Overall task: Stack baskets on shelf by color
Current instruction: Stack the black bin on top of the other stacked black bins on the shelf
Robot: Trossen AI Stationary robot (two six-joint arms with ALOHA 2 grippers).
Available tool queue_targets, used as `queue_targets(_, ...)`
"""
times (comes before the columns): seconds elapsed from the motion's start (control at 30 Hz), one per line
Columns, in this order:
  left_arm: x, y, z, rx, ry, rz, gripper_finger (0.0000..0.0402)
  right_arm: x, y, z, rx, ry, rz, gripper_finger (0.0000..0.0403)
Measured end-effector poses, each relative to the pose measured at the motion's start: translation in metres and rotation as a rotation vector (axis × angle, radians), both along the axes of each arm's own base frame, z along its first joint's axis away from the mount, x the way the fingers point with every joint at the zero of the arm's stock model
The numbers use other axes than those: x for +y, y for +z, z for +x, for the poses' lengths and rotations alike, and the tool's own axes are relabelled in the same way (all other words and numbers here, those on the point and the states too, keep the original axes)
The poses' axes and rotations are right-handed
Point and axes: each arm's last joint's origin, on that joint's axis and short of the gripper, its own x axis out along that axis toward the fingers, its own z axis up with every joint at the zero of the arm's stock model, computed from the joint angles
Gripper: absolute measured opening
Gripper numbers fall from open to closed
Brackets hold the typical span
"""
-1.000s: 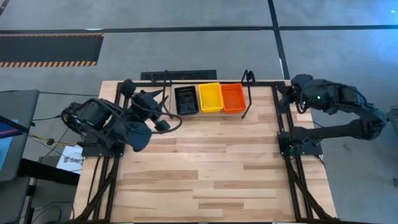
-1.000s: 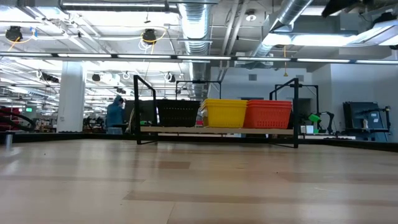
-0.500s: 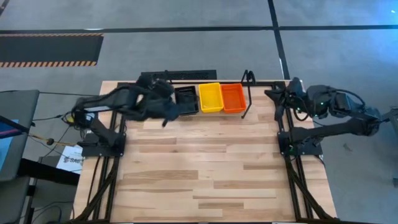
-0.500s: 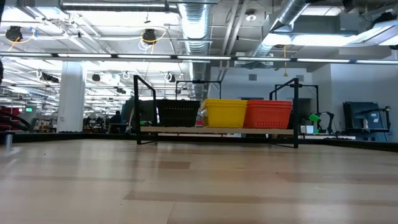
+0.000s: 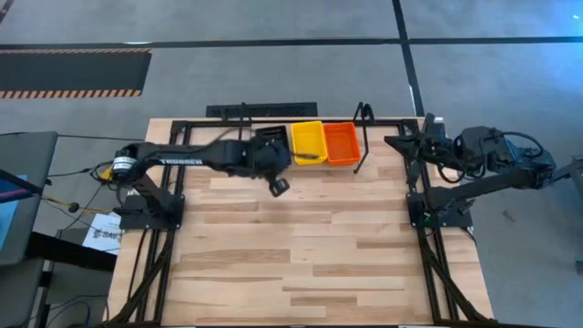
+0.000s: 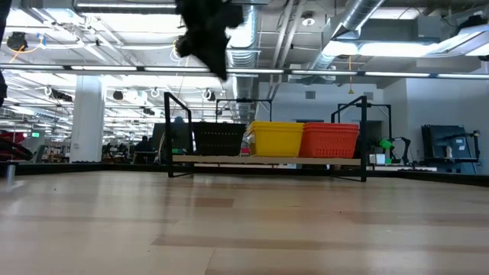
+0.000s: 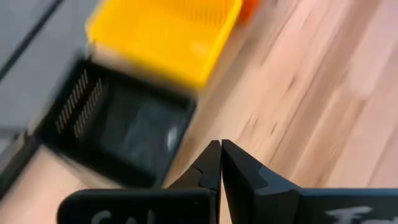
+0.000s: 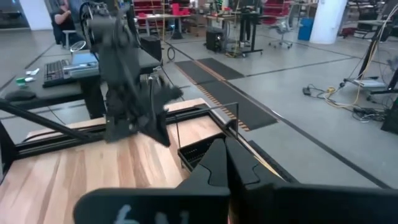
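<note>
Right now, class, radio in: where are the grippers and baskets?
Left gripper shut, empty, beside black basket. Right gripper shut, parked at table edge. Black, yellow, red baskets on shelf. Nothing blocking.

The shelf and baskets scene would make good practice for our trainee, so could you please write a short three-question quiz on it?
1. True or false: the left gripper holds a basket.
2. Reading across the shelf from the left arm's side, what order do the basket colours follow?
3. Where is the right gripper? A) over the yellow basket B) at the table's right edge, beside the shelf C) on the floor

Key: 1 false, it is shut and empty; 2 black basket, yellow basket, red basket; 3 B.
</note>
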Motion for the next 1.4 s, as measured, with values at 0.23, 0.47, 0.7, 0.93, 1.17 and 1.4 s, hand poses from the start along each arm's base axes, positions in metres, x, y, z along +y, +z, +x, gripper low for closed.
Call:
queue_targets(0.23, -0.009, -0.061, -0.014, 0.114, 0.124, -0.050, 0.0000, 0.000, 0.000, 0.000, 0.002, -0.002, -0.004, 0.0001)
queue_targets(0.47, -0.010, -0.083, -0.013, 0.046, 0.141, -0.074, 0.0000, -0.003, 0.000, 0.000, 0.002, -0.034, -0.005, 0.0001)
queue_targets(0.7, -0.001, -0.090, -0.012, 0.007, 0.166, -0.060, 0.0000, -0.003, 0.000, 0.000, 0.003, -0.033, -0.004, 0.0001)
queue_targets(0.93, 0.006, -0.095, -0.011, 0.019, 0.185, -0.057, 0.0000, -0.003, 0.000, 0.000, 0.008, -0.031, -0.016, 0.0001)
queue_targets(1.17, 0.007, -0.124, -0.001, 0.097, 0.179, -0.064, 0.0000, -0.003, 0.000, 0.000, 0.010, -0.031, -0.018, 0.0001)
queue_targets(1.4, 0.007, -0.136, 0.003, 0.134, 0.160, -0.070, 0.0000, -0.003, 0.000, 0.000, 0.012, -0.031, -0.019, 0.0001)
